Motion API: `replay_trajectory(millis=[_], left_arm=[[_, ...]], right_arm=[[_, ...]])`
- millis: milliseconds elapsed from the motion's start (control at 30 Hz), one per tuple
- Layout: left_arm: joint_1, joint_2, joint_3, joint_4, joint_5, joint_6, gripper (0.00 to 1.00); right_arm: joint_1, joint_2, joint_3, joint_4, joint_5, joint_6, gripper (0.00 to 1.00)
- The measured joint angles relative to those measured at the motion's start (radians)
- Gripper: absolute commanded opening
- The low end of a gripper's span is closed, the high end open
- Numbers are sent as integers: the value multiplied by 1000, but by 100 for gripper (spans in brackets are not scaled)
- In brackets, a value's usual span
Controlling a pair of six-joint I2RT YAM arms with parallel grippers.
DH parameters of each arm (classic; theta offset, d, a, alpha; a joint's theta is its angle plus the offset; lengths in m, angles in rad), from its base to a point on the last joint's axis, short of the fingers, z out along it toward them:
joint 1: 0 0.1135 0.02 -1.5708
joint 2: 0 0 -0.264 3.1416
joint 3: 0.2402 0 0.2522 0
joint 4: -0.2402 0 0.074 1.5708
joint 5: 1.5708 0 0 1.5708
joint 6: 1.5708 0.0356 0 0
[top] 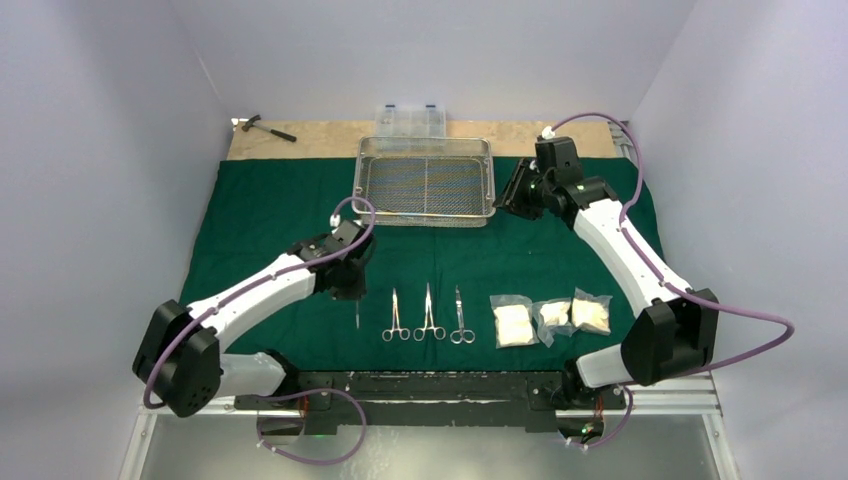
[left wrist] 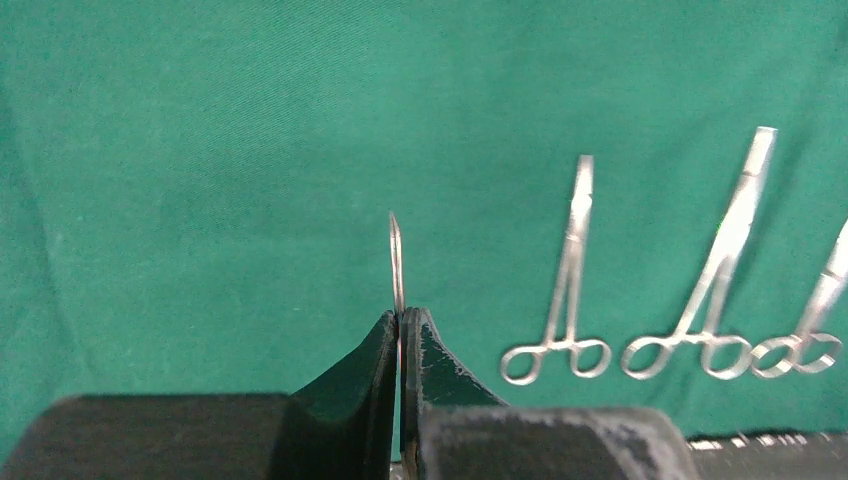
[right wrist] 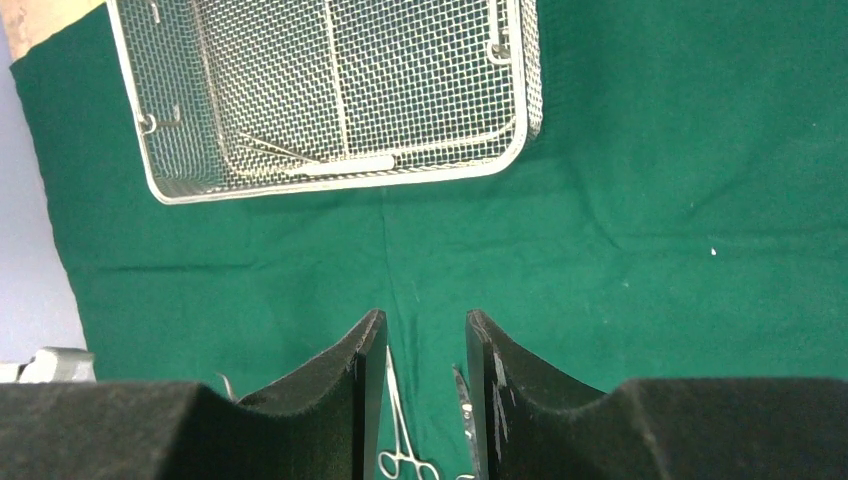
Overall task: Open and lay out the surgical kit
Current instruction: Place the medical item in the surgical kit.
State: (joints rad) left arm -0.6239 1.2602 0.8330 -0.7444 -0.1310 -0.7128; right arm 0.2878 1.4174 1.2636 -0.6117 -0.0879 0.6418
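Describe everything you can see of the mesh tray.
The tray is a shallow rectangular basket of shiny steel wire mesh with a solid rim, rounded corners and a rod across its middle. Small handles hang at its short ends. It sits flat and upright on the green cloth, far centre, just in front of the clear box. A thin metal piece seems to lie along one long wall. Nothing holds it.

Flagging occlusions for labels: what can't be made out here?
- Left wrist: thin steel tool in the left pincer, lower end hidden by its fingers; type unclear.
- Right wrist: instruments cut off by bottom edge and right pincer.
- Top view: plastic box contents, too small.
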Motion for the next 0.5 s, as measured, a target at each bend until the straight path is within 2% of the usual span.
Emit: replay_trajectory(millis=[233,500], left_arm=[[-3,17,-110,47,-84,-58,0],[-7,63,-127,100,-104,-57,0]], right_arm=[[0,-1,-9,-2,18,3,38],[0,-1,-9,-2,18,6,38]])
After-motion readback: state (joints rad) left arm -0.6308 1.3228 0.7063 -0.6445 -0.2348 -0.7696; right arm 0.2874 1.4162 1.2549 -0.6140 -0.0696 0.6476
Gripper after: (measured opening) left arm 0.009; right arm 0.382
